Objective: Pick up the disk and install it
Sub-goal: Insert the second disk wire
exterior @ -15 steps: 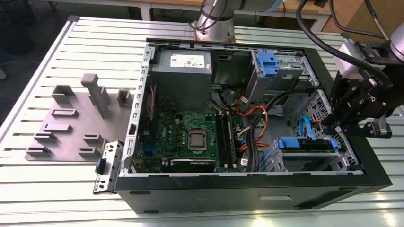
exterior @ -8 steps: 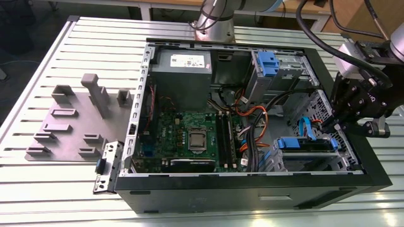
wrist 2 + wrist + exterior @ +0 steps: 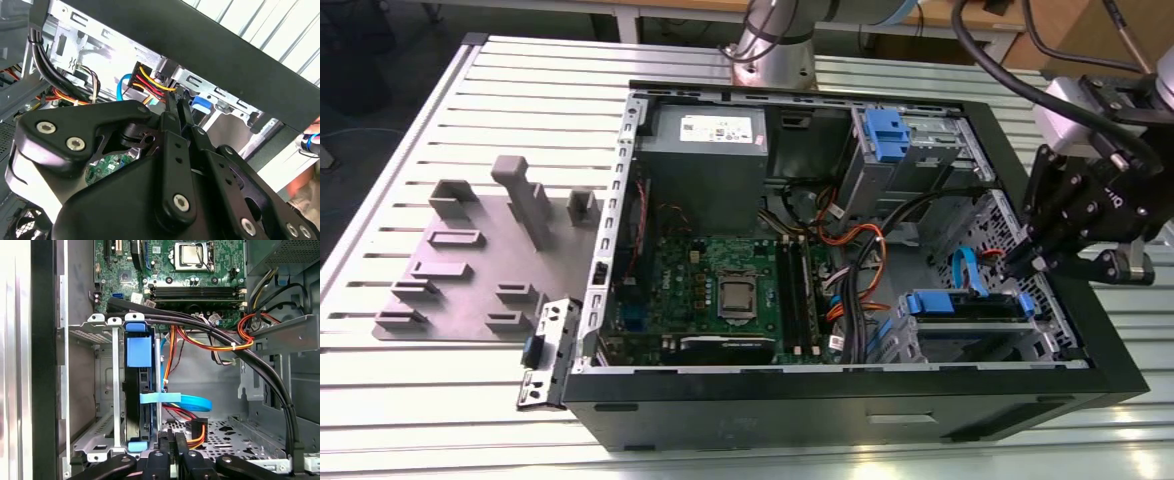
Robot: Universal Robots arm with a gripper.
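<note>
From my seat I see the gripper at the right of the exterior frame, its fingers brought together with nothing between them, hanging just above the case's right-hand edge. The disk sits on edge in the drive cage at the left of the first wrist frame — blue carrier tab upward, a blue flat cable running off beside it. In the exterior view that cage lies at lower right inside the open computer case, with the motherboard in the centre and the grey power supply above it. The case rests on a slatted metal table — a grey fixture plate stands at the left.
</note>
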